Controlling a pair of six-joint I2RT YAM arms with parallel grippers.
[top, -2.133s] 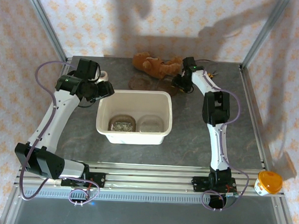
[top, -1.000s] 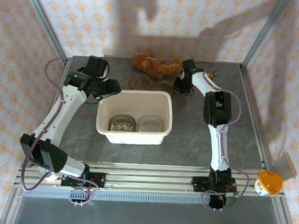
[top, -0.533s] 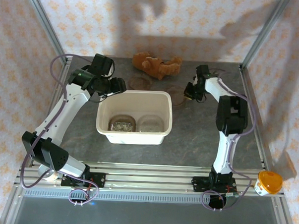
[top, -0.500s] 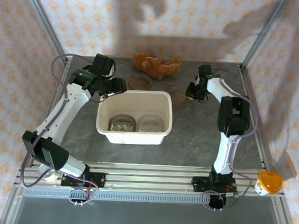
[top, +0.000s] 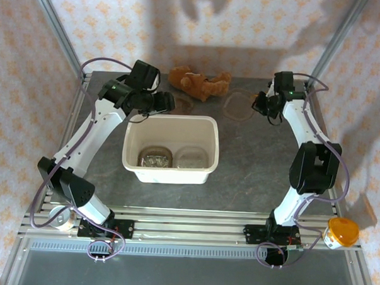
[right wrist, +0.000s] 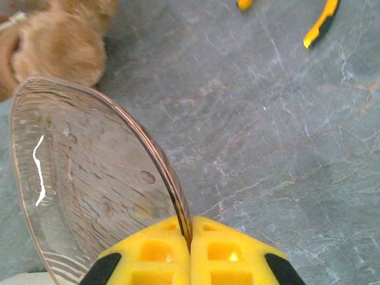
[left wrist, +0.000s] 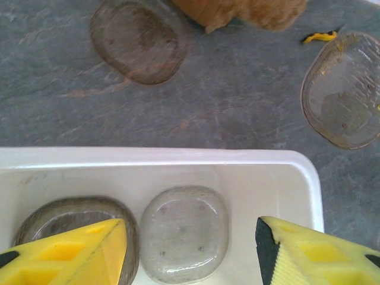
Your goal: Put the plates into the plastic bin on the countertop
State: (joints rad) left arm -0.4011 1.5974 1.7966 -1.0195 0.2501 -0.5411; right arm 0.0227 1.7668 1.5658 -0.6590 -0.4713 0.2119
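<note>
The bin point(top: 169, 176) stands near the middle of the countertop point(top: 258, 164) and holds two plates lying flat side by side on its floor: a darker plate point(top: 155, 157) on the left and a paler plate point(top: 192, 157) on the right. In the left wrist view the darker plate point(left wrist: 65, 219) is partly covered by a yellow finger, while the paler plate point(left wrist: 184, 234) shows in full below the bin's far rim point(left wrist: 178, 155). A third plate point(left wrist: 139, 38) lies on the countertop just beyond the bin, close to a stuffed bear point(top: 196, 83). A fourth plate point(top: 239, 105) sits further right, gripped by its rim. The right gripper point(right wrist: 190, 237) has its jaws pressed together on that rim, pinching the plate point(right wrist: 89, 178), which stands tilted. Whether its far edge touches the countertop cannot be told. The left gripper point(top: 165, 102) hangs over the bin's far wall with its jaws spread and nothing between them. Small yellow pieces point(right wrist: 320, 22) lie on the countertop beyond the fourth plate, and their kind is unclear. An orange-lidded cup point(top: 340, 232) stands off the countertop at the near right, and any print on it is too small to read.
</note>
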